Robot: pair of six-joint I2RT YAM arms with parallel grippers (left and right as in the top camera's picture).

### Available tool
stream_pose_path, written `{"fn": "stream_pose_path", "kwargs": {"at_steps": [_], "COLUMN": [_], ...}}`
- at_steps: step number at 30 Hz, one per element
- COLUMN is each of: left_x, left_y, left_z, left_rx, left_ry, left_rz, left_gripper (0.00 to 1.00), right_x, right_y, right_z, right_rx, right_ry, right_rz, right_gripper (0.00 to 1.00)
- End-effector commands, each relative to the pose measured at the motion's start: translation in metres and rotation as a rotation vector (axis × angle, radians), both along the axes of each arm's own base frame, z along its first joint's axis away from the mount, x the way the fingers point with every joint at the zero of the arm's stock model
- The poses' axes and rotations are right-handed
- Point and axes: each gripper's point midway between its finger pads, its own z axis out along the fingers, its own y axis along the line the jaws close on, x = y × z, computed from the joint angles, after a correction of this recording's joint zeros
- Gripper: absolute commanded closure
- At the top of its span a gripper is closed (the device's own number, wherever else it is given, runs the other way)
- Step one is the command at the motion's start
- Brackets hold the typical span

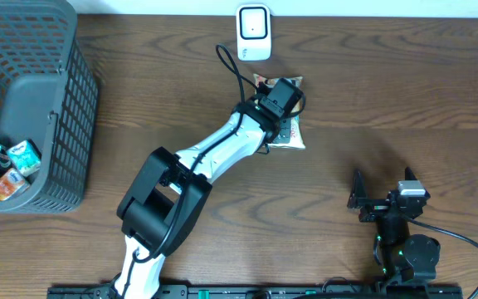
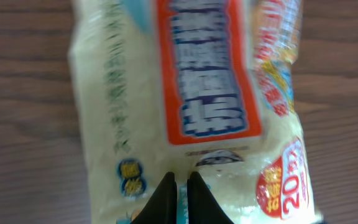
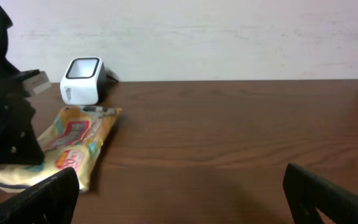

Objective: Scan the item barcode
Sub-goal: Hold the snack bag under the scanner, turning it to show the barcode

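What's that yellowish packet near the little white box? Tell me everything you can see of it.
The packet is a soft, glossy plastic pouch, pale yellow, with a red-bordered blue label and a round red-and-yellow badge; the print is too blurred to read. It is held up off the wooden table, one end just short of the white scanner. The left arm's fingers are shut on its other end.

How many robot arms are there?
2. The white-and-black left arm reaches mid-table, at the yellow snack bag near the white box-shaped scanner; the black right arm sits bottom right. None seems hidden.
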Motion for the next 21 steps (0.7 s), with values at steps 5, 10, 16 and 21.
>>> {"fn": "stream_pose_path", "kwargs": {"at_steps": [5, 10, 16, 21], "left_x": [-0.014, -0.002, 0.038, 0.058], "left_y": [-0.029, -0.030, 0.012, 0.051], "left_z": [-0.015, 0.003, 0.044, 0.026], "left_rx": [-0.027, -0.014, 0.008, 0.047], "left_ry": [0.002, -0.059, -0.173, -0.149], "left_rz": [-0.048, -0.117, 0.001, 0.103], "left_gripper": [0.92, 0.92, 0.92, 0.92], "right_x": [0.000, 0.000, 0.000, 0.000], "right_y": [0.000, 0.000, 0.000, 0.000], "right_z": [-0.001, -0.001, -0.001, -0.001], "right_rx": [-0.012, -0.012, -0.012, -0.012], "right_ry": [0.001, 0.001, 0.001, 0.001], "right_rz": [-0.002, -0.001, -0.001, -0.002], "right_gripper": [0.01, 0.01, 0.01, 0.01]}}
